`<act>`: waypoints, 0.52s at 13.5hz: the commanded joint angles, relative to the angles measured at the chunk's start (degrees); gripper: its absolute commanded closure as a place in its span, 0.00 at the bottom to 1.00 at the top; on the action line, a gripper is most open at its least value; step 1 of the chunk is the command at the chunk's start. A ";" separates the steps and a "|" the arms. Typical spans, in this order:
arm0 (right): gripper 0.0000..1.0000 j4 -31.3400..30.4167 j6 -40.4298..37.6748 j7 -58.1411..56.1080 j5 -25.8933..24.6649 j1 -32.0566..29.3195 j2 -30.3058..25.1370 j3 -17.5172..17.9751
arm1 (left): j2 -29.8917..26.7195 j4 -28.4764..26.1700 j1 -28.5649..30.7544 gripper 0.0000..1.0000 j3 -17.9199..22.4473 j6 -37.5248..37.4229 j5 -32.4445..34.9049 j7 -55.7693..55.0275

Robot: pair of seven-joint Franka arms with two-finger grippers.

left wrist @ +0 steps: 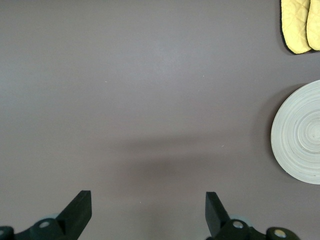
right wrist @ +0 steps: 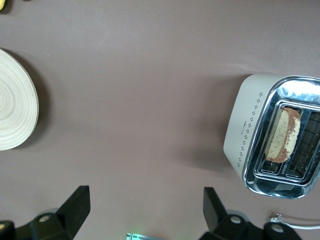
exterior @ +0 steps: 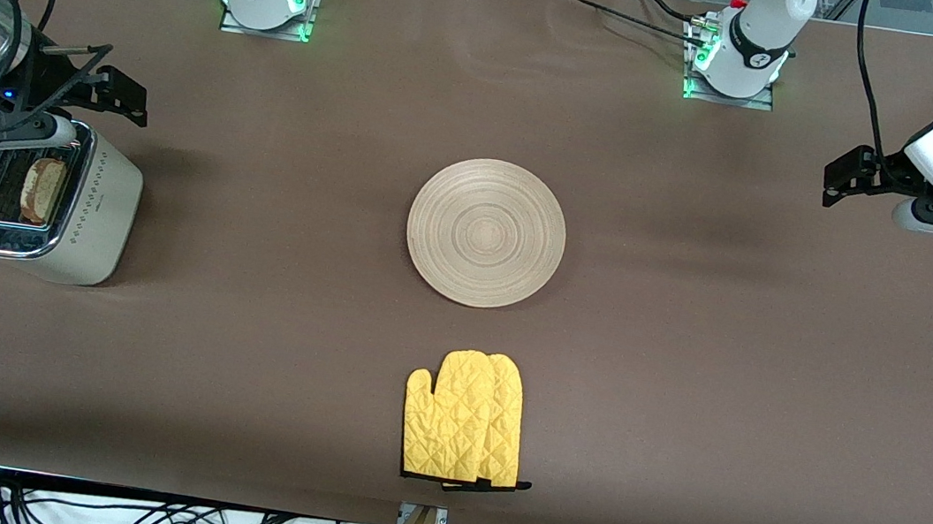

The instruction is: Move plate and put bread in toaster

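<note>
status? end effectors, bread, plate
Left end effector open, empty, over bare table. Right end effector open, beside toaster. Bread in slot; plate mid-table, bare. Nothing obstructing.

Brown table [exterior: 685,369] w/ toaster [exterior: 83,228], plate [exterior: 486,232], 2 yellow oven mitts [exterior: 463,417] on it.

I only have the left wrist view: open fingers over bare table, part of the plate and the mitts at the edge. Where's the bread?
Observer: The bread stands in one slot of the toaster, at the right arm's end of the table.
Operator: And the right gripper?
Observer: The right gripper is open, holding nothing, up beside the toaster.
Operator: Anything on the plate?
Observer: No, the plate is bare, mid-table, farther from the front camera than the oven mitts.
</note>
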 commanded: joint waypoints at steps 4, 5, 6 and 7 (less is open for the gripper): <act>0.00 -0.29 0.15 -0.13 -0.73 -0.97 -1.01 1.06 | 0.80 1.95 0.06 0.00 -0.08 -1.51 0.82 -0.27; 0.00 -0.29 0.24 -0.13 -0.73 -0.97 -1.01 1.06 | 0.80 1.95 -0.02 0.00 -0.08 -1.51 0.82 -0.27; 0.00 -0.38 0.15 -0.13 -0.73 -0.97 -1.01 1.06 | 0.80 1.95 0.06 0.00 -0.08 -1.51 0.82 -0.27; 0.00 -0.38 0.15 -0.13 -0.73 -0.97 -1.01 1.06 | 0.80 1.95 -0.02 0.00 -0.08 -1.51 0.82 -0.27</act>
